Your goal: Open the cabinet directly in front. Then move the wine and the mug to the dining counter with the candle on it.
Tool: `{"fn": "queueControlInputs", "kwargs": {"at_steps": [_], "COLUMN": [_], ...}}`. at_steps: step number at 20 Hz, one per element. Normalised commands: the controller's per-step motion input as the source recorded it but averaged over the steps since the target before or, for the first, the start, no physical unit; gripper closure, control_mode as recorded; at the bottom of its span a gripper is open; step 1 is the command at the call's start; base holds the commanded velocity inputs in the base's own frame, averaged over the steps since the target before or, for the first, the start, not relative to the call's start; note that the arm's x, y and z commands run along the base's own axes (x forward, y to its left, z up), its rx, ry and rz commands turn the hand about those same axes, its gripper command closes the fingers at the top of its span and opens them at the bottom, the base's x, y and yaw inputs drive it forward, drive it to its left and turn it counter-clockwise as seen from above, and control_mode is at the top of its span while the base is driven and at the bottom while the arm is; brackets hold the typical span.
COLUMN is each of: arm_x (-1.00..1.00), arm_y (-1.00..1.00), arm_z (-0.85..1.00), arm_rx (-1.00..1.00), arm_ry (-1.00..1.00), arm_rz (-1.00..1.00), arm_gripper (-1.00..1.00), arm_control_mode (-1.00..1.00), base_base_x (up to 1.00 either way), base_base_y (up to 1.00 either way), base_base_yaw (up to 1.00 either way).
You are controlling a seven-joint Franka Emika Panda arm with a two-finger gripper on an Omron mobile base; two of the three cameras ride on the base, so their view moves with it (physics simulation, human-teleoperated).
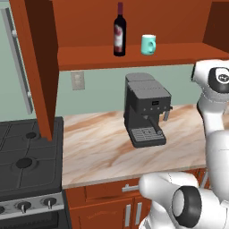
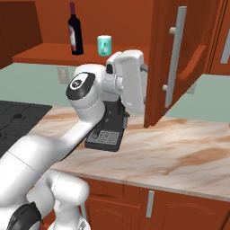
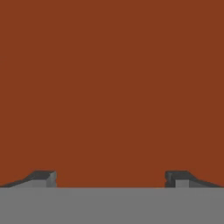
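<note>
The cabinet (image 1: 134,56) stands open, its left door (image 1: 40,67) and right door (image 2: 179,58) both swung out. On its inner shelf the dark wine (image 1: 119,31) bottle stands upright, with the teal mug (image 1: 148,44) just to its right. Both also appear in the right base view, wine (image 2: 75,29) then mug (image 2: 104,45). My white hand (image 2: 132,81) hovers below the shelf, close against the edge of the right door. My gripper (image 3: 111,177) is open and empty, facing plain reddish-brown wood from very near. The dining counter and the candle are out of view.
A dark coffee machine (image 1: 145,109) sits on the marble worktop (image 1: 98,147) under the cabinet, partly behind my arm in the right base view. A black cooktop (image 1: 27,156) lies to the left. Drawer fronts (image 2: 179,211) run below the worktop.
</note>
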Motion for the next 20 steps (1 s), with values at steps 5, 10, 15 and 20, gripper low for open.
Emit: {"fn": "queueControlInputs", "kwargs": {"at_steps": [5, 10, 15, 20], "arm_x": [0.00, 0.00, -0.06, -0.39], "arm_y": [-1.00, -1.00, -0.59, -0.02], "arm_z": [0.00, 0.00, -0.11, -0.31], "arm_rx": [0.00, 0.00, 0.00, 0.00], "arm_ry": [0.11, 0.08, 0.01, -0.14], "arm_rz": [0.00, 0.00, 0.00, 0.00], "arm_gripper": [-1.00, -1.00, -1.00, -1.00], "arm_control_mode": [-1.00, -1.00, -1.00, -1.00], "base_base_x": [0.00, 0.00, 0.00, 0.00], "base_base_y": [0.00, 0.00, 0.00, 0.00], "base_base_yaw": [0.00, 0.00, 0.00, 0.00]}}
